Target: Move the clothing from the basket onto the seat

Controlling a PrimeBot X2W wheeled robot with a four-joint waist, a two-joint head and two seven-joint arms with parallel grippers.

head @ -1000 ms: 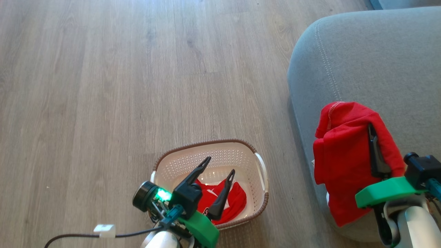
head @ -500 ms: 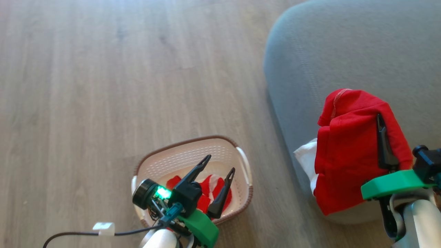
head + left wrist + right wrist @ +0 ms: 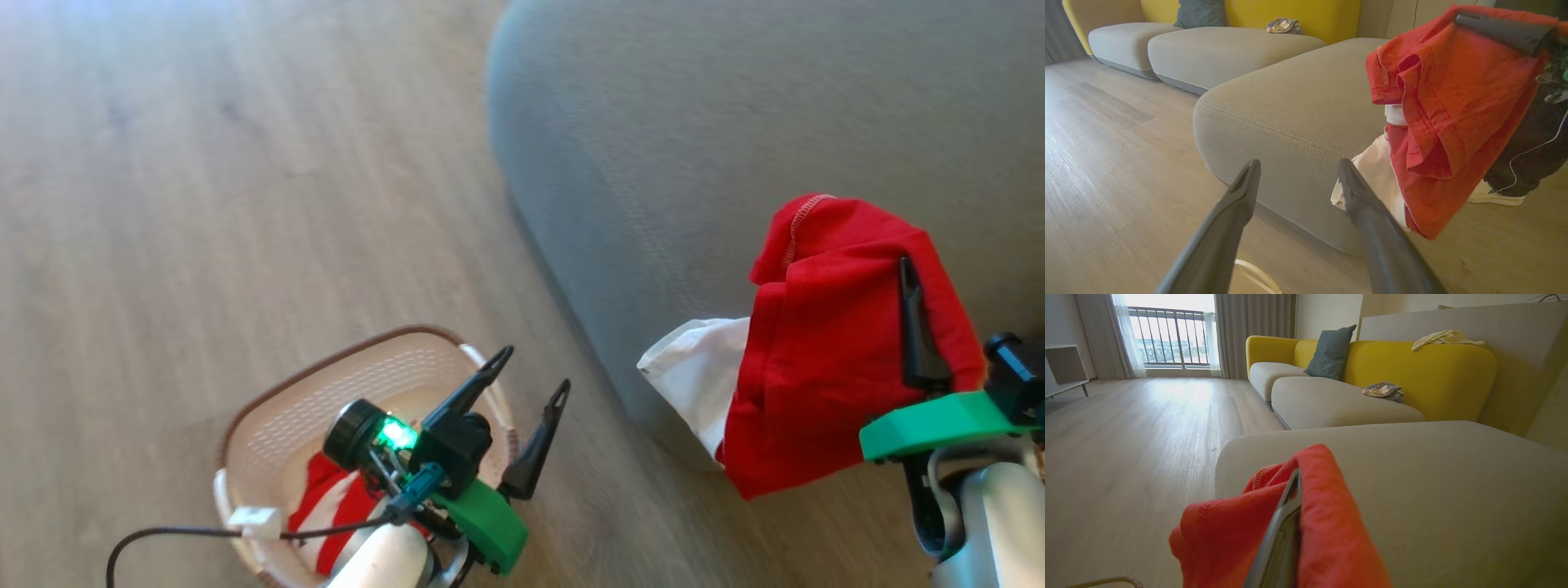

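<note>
My right gripper (image 3: 904,273) is shut on the plain red garment (image 3: 816,351), held up over the near edge of the grey seat (image 3: 735,122); a white part (image 3: 694,376) hangs below it. The right wrist view shows the red garment (image 3: 1229,539) draped over my gripper (image 3: 1295,477), the seat (image 3: 1453,477) lying beyond. The cream basket (image 3: 269,425) sits on the floor at lower left, holding the red garment with white bands (image 3: 326,510). My left gripper (image 3: 535,371) is open with nothing in it, beyond the basket's right rim. In the left wrist view it (image 3: 1298,163) faces the seat (image 3: 1290,102) and the hanging garment (image 3: 1445,102).
Wooden floor (image 3: 204,204) spreads left of the seat. A yellow-backed sofa (image 3: 1412,363) with a blue-grey pillow (image 3: 1331,351) and crumpled cloths stands behind the seat. A person's pale shoe (image 3: 1494,196) and dark trouser leg (image 3: 1535,155) stand beside my right arm.
The head camera has swung right, so basket and seat shifted left in view. My left gripper went from over the basket's inside to past its right rim. More white fabric hangs below the red garment.
</note>
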